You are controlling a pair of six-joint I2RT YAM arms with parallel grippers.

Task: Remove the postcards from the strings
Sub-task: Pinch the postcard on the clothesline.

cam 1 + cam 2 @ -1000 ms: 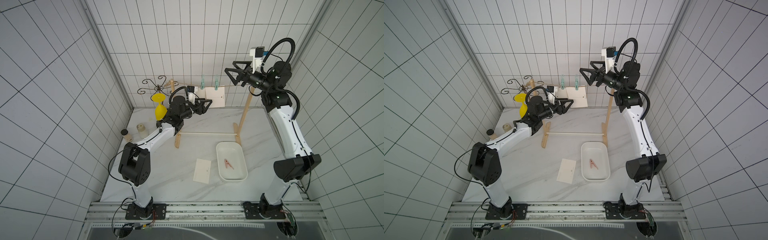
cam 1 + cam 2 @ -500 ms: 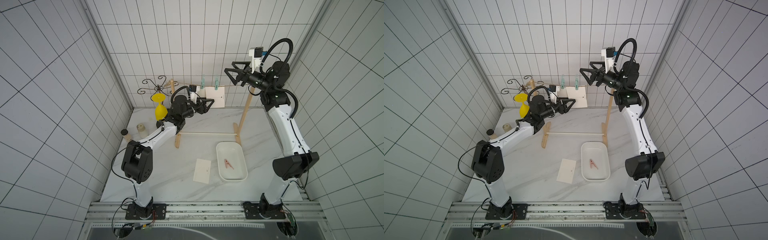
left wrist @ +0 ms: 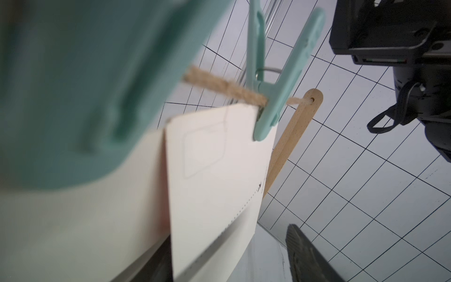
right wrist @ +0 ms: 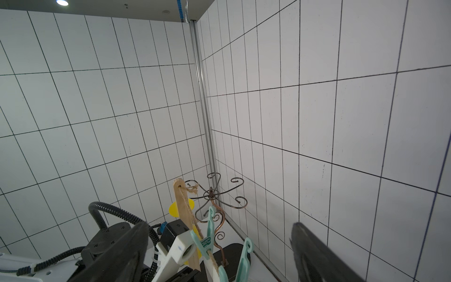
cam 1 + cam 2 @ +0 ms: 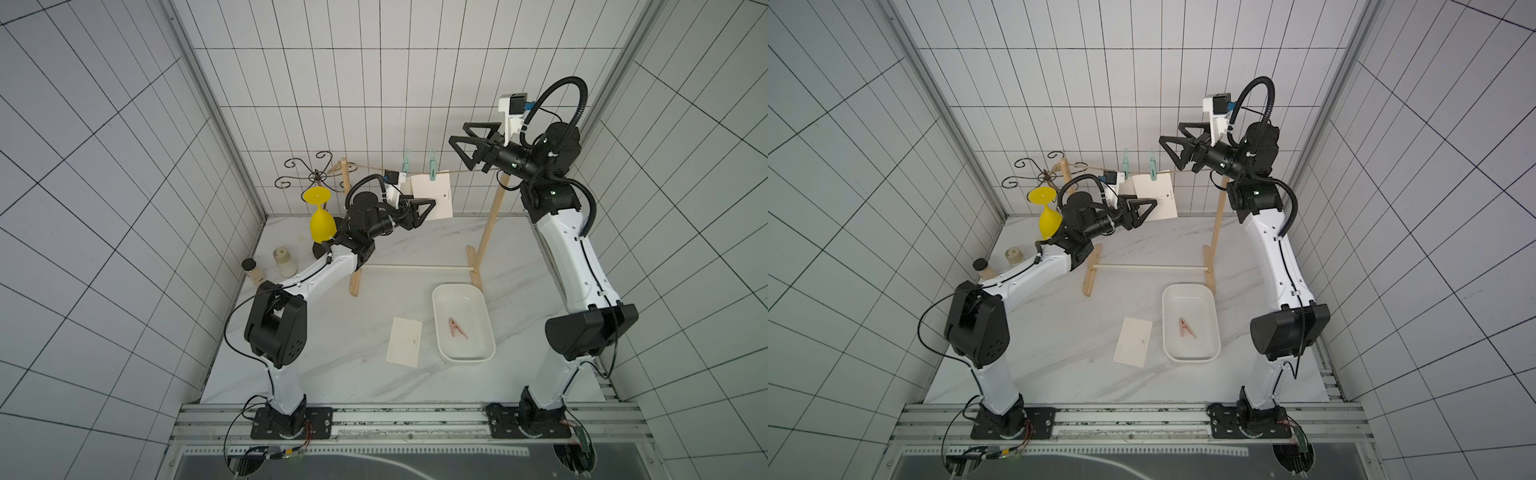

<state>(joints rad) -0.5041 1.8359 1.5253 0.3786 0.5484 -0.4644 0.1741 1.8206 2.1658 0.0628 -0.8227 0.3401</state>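
On the twine [image 5: 461, 171], two postcards [image 5: 438, 199], teal pegs [image 5: 432, 166]

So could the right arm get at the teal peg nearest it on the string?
Probably yes. The right gripper is open, close to the string, with nothing between it and that teal peg; the left gripper is lower, by the bottom of the hanging postcard.
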